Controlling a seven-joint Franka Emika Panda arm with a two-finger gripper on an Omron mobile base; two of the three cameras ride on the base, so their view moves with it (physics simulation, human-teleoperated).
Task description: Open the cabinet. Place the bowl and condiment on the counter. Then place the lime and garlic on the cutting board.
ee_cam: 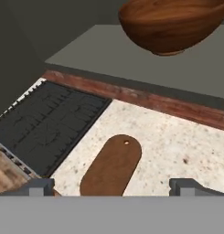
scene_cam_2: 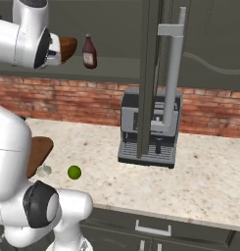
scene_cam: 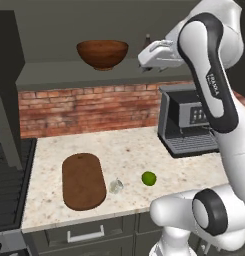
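The speckled beige table (scene_cam: 129, 150) carries the board (scene_cam: 83, 180) at its left, lying flat near the stove. Just right of the board sits the garlic (scene_cam: 116, 186), then the lime (scene_cam: 149, 178) a little further right. The coffee machine (scene_cam: 186, 120) stands at the back by the brick wall. Above, the cabinet shelf (scene_cam: 54, 72) holds the bowl (scene_cam: 102, 54) and the bottle (scene_cam_2: 89, 52).

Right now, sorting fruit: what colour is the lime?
Bright green lime, clearest in the left base view.
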